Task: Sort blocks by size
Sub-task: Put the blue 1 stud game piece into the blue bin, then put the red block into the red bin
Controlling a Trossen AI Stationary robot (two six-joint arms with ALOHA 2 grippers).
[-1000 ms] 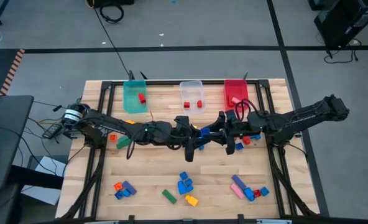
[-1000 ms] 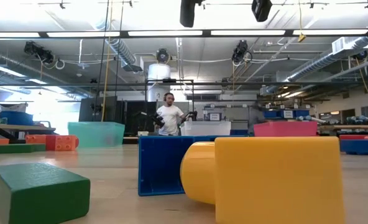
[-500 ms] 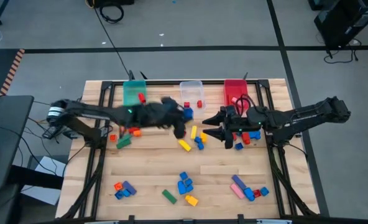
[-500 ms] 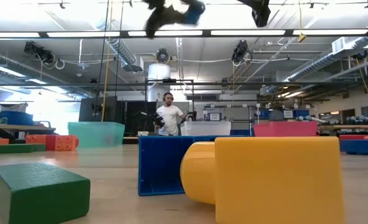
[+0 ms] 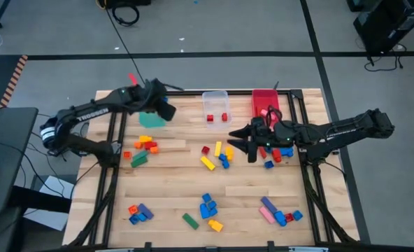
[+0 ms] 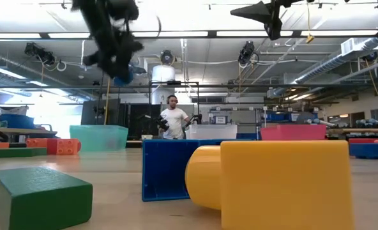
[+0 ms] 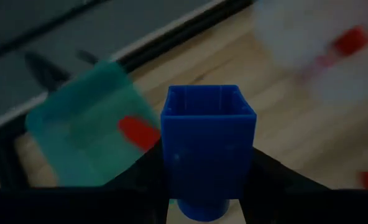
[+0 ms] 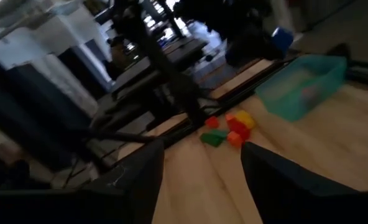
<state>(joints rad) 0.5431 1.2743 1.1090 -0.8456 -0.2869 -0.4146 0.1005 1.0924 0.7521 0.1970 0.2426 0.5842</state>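
My left gripper (image 5: pixel 161 106) is shut on a blue block (image 7: pixel 207 146), high above the table's far left, over the teal bin (image 5: pixel 150 117). The block also shows below the fingers in the low view (image 6: pixel 121 79). The teal bin holds a red block (image 7: pixel 137 132). My right gripper (image 5: pixel 243 145) is open and empty above the table's middle right, next to a small heap of blue and red blocks (image 5: pixel 277 154). More blocks lie loose in groups on the table (image 5: pixel 217 157). My left gripper pinches the blue block by two opposite side walls (image 7: pixel 171 168) between its two fingers. The fingers slant downward from above. The block's hollow end (image 7: pixel 207 102) points toward the wrist and its stud (image 7: pixel 202 210) away from it. The block is lifted clear, above the teal bin.
A clear bin (image 5: pixel 215 108) with red blocks and a red bin (image 5: pixel 264 103) stand beside the teal one along the far edge. Block groups lie at the left (image 5: pixel 144 147), near left (image 5: pixel 138 212), near middle (image 5: pixel 208 206) and near right (image 5: pixel 280 213). Black frame rails run along both sides.
My left gripper has moved down and away from the middle of the table with the blue block and swung toward the far left, to above the teal bin. The block has gone with it, held clear. My right gripper has stayed near the middle right.
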